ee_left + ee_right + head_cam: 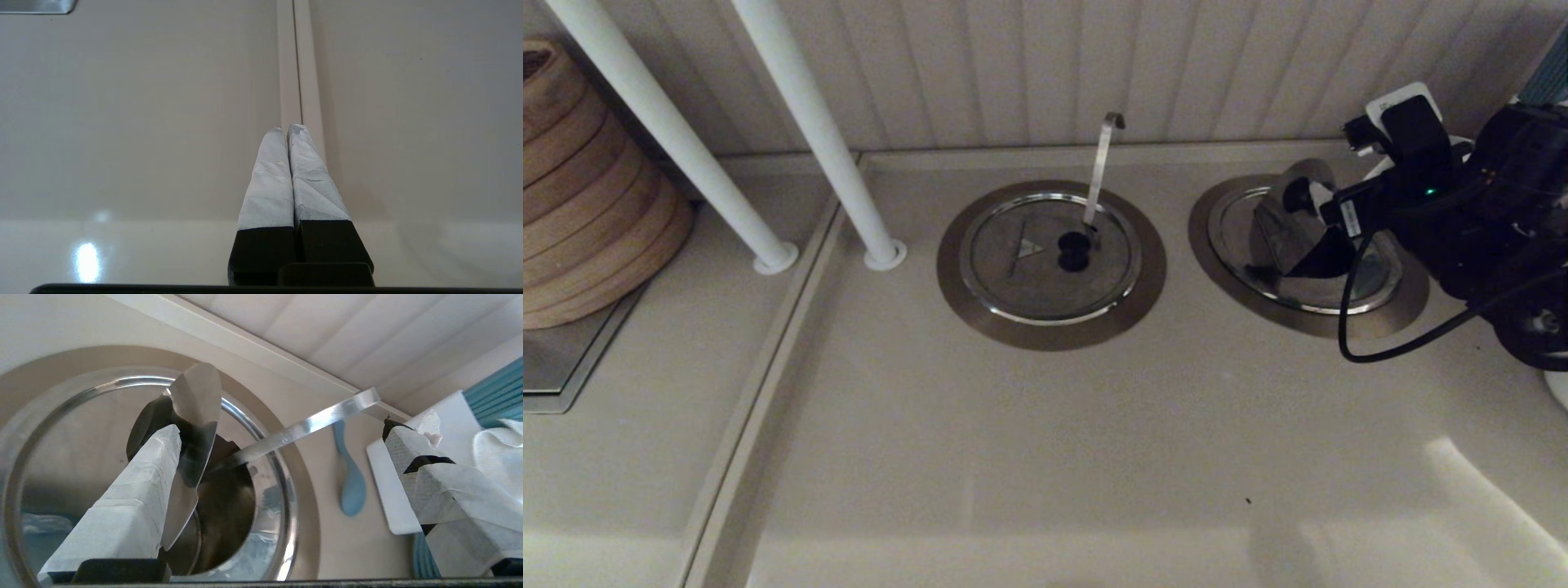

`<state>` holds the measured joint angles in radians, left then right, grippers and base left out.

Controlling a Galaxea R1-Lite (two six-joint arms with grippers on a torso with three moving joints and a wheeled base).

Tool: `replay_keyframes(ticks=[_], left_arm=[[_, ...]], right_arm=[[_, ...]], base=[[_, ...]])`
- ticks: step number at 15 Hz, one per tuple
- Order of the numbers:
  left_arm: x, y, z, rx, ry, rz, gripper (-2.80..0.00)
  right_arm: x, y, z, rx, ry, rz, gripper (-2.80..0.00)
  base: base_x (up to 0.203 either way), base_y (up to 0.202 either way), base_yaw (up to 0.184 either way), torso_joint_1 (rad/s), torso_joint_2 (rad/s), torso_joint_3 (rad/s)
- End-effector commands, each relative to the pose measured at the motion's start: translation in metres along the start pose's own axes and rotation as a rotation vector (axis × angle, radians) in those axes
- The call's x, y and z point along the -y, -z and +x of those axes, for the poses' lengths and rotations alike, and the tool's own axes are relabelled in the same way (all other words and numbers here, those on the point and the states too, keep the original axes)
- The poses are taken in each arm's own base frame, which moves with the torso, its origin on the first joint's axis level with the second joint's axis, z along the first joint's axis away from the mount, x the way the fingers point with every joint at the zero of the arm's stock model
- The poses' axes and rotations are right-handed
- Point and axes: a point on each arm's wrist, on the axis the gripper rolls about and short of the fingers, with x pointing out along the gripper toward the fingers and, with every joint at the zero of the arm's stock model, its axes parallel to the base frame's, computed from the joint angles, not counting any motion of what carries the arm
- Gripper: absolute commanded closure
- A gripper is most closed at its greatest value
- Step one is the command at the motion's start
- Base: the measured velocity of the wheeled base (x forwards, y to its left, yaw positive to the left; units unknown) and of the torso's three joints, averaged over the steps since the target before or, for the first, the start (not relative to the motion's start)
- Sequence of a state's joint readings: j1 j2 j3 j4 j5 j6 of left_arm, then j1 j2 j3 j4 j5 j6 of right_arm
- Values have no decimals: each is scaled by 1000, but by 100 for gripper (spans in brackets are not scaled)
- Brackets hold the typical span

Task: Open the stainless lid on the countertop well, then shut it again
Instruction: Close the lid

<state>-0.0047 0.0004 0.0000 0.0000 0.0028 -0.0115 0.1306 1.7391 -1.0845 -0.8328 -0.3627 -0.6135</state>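
While the right end effector [1327, 237] is spreading wide, hiding the raised stainless lid [1278, 233] at right, the left end effector [288, 130] is sitting pressed together over the pale worktop [122, 122].

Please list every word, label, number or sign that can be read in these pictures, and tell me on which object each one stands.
No text can be read.
The closed lid of the middle well bears a triangle sign with faint lines beside it, too small to read.
A white tag on the right gripper beside the stainless lid: print too small to read.
The ladle handle has a small round stamp, no legible letters.
The left gripper shows no marks.
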Motion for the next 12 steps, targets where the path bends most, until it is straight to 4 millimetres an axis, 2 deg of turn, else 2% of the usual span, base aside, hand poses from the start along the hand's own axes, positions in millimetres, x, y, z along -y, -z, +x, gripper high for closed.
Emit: replay_keyframes(ticks=[1,12], left_arm=[[0,0,0,-1,0,-1,0],[0,0,0,-1,0,-1,0]], right_arm=[[6,2,-2,-6,17,-18,-280],[10,1,-1,-2,30,-10,-280]], base=[[0,0,0,0,0,0],[0,0,0,0,0,0]])
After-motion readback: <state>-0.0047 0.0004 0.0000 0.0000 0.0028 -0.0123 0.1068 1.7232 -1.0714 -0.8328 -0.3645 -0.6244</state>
